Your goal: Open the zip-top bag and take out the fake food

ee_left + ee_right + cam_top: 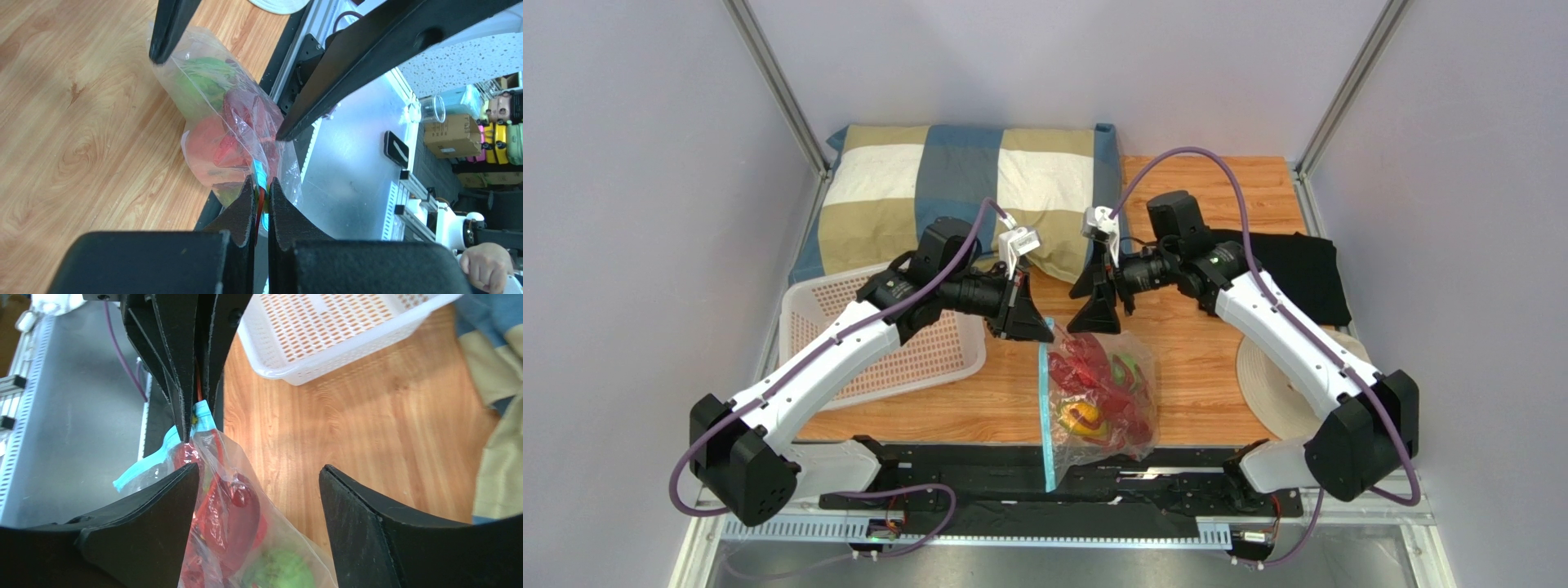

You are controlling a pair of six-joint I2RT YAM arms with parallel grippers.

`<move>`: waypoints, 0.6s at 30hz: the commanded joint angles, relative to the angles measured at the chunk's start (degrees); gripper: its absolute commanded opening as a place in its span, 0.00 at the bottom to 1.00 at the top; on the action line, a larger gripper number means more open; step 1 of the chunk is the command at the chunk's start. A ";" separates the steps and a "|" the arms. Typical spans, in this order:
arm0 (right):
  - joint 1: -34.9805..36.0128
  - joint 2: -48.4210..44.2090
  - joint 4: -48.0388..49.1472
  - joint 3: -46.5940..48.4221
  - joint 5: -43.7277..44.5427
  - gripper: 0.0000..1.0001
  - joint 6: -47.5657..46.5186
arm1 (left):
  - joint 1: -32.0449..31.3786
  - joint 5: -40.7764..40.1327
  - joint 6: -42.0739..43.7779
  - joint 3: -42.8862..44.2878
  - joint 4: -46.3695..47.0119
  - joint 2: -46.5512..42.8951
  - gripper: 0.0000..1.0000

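Left wrist — left fingers point(240, 214) tight on the zip-top bag point(215, 116) edge — right fingers point(356, 67) apart, astride it

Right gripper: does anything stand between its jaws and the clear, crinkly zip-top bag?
Nothing visible. The right gripper is open around the clear zip-top bag; the left gripper pinches its light blue zipper strip just beyond.

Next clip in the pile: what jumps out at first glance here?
The clear zip-top bag, stuffed with red, green and yellow fake food, hangs above the middle of the table's near edge. The left tool is shut on its blue zipper strip, while the right tool is open with the bag between its fingers. A white perforated basket sits to the left, in front of a checked pillow.
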 commanded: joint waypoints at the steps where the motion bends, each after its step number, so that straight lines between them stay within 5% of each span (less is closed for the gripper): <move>1: 2.25 3.24 -1.35 1.22 -3.68 0.76 -3.04 | 0.13 1.97 0.96 3.18 1.84 -0.54 0.00; 7: 3.75 6.31 1.63 2.36 -6.91 0.70 -2.25 | 0.13 2.32 0.61 3.44 1.93 -0.54 0.00; 10: 3.75 7.63 1.82 3.24 -7.98 0.37 -2.07 | 0.13 1.19 0.26 3.18 1.93 -0.80 0.00; 11: 3.75 7.64 1.73 3.33 -7.90 0.12 -2.16 | 0.13 0.40 0.00 2.91 2.11 -1.06 0.00; 12: 3.75 7.72 1.73 3.33 -7.64 0.00 -2.16 | 0.22 -0.48 -0.36 1.87 2.28 -1.50 0.01; 15: 3.57 7.11 1.64 2.10 -7.37 0.00 -2.51 | 0.13 -5.67 -3.51 -2.77 5.96 -5.27 0.26; 16: 3.66 7.02 1.81 1.84 -6.85 0.00 -2.51 | 0.13 -7.24 -5.35 -3.93 8.85 -7.98 0.53; 18: 3.66 6.93 1.64 1.75 -6.84 0.00 -2.68 | 0.13 -10.49 -6.51 -6.39 10.36 -10.55 0.59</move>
